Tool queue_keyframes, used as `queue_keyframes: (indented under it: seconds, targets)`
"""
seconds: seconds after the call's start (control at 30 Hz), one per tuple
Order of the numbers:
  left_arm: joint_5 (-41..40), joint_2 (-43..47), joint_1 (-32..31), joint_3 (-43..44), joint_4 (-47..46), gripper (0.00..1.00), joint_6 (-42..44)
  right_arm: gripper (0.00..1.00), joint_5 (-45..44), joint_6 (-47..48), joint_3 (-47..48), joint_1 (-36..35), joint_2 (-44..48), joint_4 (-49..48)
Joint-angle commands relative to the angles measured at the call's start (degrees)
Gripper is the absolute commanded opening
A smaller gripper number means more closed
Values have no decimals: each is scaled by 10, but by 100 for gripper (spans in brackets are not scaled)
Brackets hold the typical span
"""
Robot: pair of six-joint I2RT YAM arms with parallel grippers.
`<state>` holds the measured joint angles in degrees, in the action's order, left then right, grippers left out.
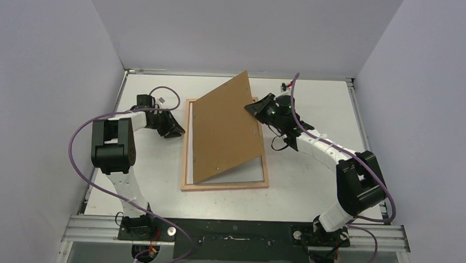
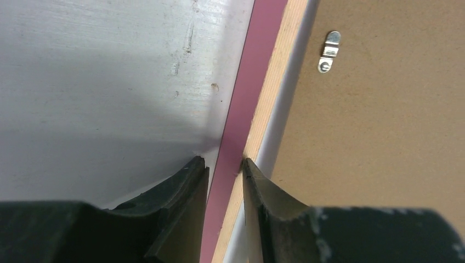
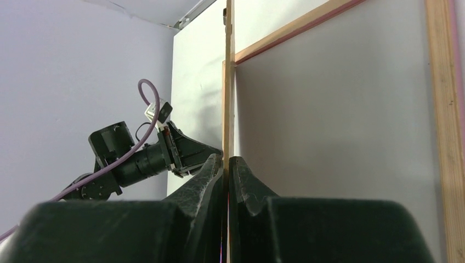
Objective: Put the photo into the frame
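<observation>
The frame lies back up on the table, pale wood upward. My right gripper is shut on the right edge of the brown backing board and holds it tilted up over the frame; the board shows edge-on between the fingers in the right wrist view. My left gripper is closing on the frame's left rail, pink side and wood edge between its fingers. A pale flat surface fills the frame opening. No seascape print shows; I cannot tell if this is the photo's back.
A metal turn tab sits on the backing board. The frame's right rail runs beside the right gripper. The left arm shows beyond the board. Grey walls enclose the table on three sides.
</observation>
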<state>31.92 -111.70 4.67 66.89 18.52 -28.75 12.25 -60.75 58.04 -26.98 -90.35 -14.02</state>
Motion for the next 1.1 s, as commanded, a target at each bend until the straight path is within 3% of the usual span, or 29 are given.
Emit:
queue_keyframes:
  seconds: [0.0, 1.07]
  targets:
    - [2, -23, -1, 8, -12, 27, 2, 0, 13, -22, 0, -8, -3, -91]
    - [63, -28, 0, 12, -24, 20, -17, 0, -52, -28, -71, -37, 6, -83]
